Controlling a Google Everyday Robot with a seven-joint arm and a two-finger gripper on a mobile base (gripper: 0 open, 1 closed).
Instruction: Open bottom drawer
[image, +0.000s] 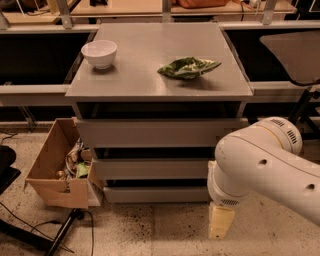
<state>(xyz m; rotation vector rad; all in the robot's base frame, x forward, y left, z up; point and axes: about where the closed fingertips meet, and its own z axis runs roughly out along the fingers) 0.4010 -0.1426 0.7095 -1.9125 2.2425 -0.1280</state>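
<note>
The bottom drawer (155, 194) is the slimmest grey front, lowest of three in the grey cabinet, and it sits pushed in under the middle drawer (150, 168). My white arm (260, 165) comes in from the right and covers the cabinet's lower right corner. My gripper (220, 220) is the cream piece hanging below the arm's wrist, well above the floor. It is in front of the right end of the bottom drawer. Whether it touches the drawer cannot be told.
A white bowl (99, 53) and a crumpled green bag (188, 67) lie on the cabinet top (150, 87). An open cardboard box (55, 175) of clutter stands against the cabinet's left side. A black stand leg and cables (62, 232) lie on the floor at lower left.
</note>
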